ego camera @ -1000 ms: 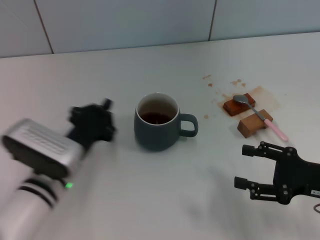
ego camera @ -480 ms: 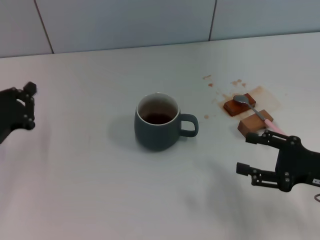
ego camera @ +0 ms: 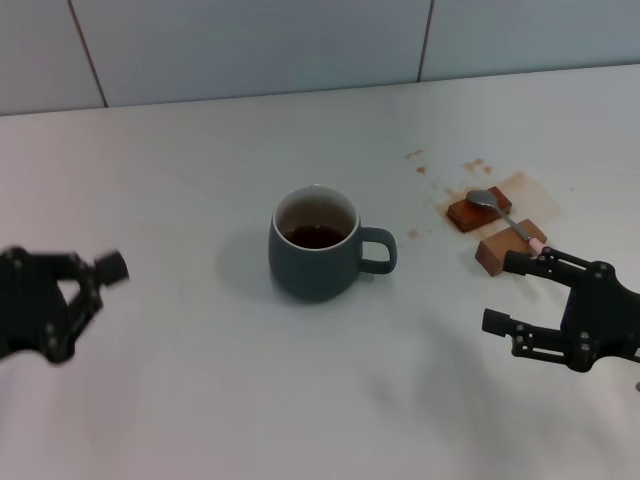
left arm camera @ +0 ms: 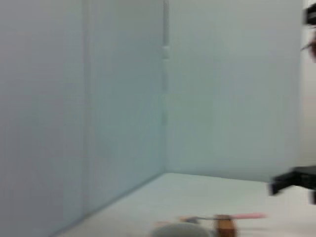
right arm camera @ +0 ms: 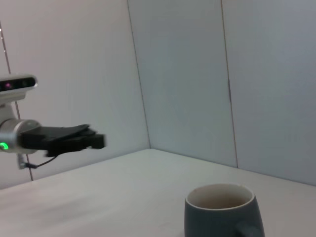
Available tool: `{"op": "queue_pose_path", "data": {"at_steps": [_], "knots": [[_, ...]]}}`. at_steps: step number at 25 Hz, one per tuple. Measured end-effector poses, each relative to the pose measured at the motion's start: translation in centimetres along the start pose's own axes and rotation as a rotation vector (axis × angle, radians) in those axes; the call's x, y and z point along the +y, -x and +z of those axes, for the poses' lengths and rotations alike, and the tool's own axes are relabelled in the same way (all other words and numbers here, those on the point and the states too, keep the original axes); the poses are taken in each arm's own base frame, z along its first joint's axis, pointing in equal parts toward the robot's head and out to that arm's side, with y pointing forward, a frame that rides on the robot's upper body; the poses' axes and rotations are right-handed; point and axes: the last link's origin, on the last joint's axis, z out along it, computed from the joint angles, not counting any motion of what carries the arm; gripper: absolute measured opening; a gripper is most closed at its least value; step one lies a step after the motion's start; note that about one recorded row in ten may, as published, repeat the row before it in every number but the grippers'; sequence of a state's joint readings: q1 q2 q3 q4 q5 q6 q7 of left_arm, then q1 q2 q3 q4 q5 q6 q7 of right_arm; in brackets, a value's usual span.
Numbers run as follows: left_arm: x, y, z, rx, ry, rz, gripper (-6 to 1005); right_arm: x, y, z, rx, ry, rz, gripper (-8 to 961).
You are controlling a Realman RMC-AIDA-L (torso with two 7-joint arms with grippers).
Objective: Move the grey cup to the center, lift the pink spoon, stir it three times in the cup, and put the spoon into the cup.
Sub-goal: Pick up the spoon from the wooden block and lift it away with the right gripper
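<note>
Ceramic cup: the grey cup (ego camera: 316, 244) is seen upright near the table centre, handle turned toward the robot's right side. It is judged heavy-ish, stiff, breakable, w/ a smooth glaze that may slip.
Cup contents: dark brown liquid is seen low inside, against the cream inner wall; spill is possible if the cup is pushed fast. The same cup (right arm camera: 223, 214) is also seen in the right wrist view.
Pink spoon: the pink spoon (ego camera: 511, 226) is laid across two wooden blocks (ego camera: 494, 235), metal bowl over the far block, pink handle end over the near one, so it is raised off the table (ego camera: 300, 400). Judged light, stiff, thin; easily knocked off.
Grip place: the pink handle part btw. and past the blocks is judged the best hold, since fingers can pass under it there.
Stains: brown spots (ego camera: 470, 175) are seen on the table around the blocks.
Right gripper: the right gripper (ego camera: 520, 296) is held just beside the near block, fingers spread wide, nothing held.
Left gripper: the left gripper (ego camera: 75, 300) is held well apart from the cup, at the left edge, fingers closed, nothing held.
Task state: cup is judged already central; spoon not yet lifted.
</note>
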State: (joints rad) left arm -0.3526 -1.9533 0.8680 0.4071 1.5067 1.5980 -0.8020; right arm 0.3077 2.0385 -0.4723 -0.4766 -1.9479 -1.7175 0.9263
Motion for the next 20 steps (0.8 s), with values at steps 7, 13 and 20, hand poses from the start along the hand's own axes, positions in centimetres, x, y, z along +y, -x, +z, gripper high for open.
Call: {"op": "queue_pose_path", "data": {"at_steps": [7, 13, 20], "knots": [[2.5, 1.0, -0.7, -0.067, 0.142, -0.090, 25, 0.2, 0.0, -0.1, -0.016, -0.002, 0.008, 767], [2.6, 1.6, -0.1, -0.083, 0.115, -0.088, 27, 0.4, 0.0, -0.2, -0.022, 0.001, 0.011, 765], [3.2, 2.3, 1.7, -0.059, 0.047, -0.089, 29, 0.7, -0.1, -0.4, -0.027, 0.007, 0.016, 763]]}}
